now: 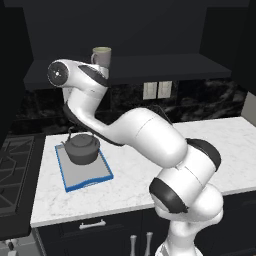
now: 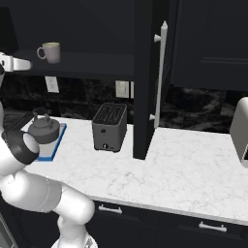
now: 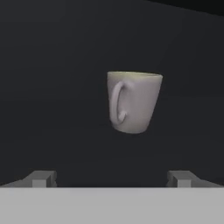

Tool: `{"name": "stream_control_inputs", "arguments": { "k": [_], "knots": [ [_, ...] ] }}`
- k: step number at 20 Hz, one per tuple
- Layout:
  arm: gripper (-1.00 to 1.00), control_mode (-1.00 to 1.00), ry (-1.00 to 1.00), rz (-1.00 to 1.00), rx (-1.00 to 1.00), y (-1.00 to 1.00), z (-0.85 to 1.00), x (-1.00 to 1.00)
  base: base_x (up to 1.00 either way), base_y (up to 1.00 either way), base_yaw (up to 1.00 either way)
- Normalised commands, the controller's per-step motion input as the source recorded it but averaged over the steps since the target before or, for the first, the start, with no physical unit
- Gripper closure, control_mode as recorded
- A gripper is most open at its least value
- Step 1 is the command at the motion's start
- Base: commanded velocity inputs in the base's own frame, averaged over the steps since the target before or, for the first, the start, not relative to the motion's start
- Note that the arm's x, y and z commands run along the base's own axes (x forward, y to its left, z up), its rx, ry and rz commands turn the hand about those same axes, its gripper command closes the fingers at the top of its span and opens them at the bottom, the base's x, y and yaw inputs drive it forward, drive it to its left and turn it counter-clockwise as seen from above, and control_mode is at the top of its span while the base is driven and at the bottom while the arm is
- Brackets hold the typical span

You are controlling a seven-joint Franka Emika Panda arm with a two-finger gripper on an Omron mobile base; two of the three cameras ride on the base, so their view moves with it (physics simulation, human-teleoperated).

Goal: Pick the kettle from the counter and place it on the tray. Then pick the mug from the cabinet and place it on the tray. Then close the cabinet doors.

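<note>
White marble counter at frame centre carries the tray with the kettle; gripper spread wide before the mug.

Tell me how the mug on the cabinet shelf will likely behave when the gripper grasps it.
The mug looks like rigid ceramic, so it should not deform, but may chip if knocked. Its walls taper toward the base, so a grasp on the body could slip; its handle faces the open gripper. It stands upright, and small, so probably light and easily tipped by a push.
</note>
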Motion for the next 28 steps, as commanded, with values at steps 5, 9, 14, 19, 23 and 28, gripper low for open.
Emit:
{"name": "stream_control_inputs", "arguments": {
  "k": [5,9,14,19,23,28],
  "knots": [
    [-1.00,-1.00,0.00,-0.01,0.10,-0.09,0.19,0.39,0.00,0.00,0.00],
    [-1.00,-1.00,-0.03,0.00,0.04,-0.23,0.06,0.18,0.00,0.00,0.00],
    [-1.00,-1.00,-0.01,0.00,0.00,-0.17,0.00,0.23,0.00,0.00,0.00],
    [-1.00,-1.00,0.00,0.00,0.00,-0.01,0.00,0.17,0.00,0.00,0.00],
    [-1.00,-1.00,0.00,0.00,0.00,-0.01,0.00,0.11,0.00,0.00,0.00],
    [-1.00,-1.00,-0.01,0.00,0.01,-0.07,0.00,0.09,0.00,0.00,0.00]
  ]
}}
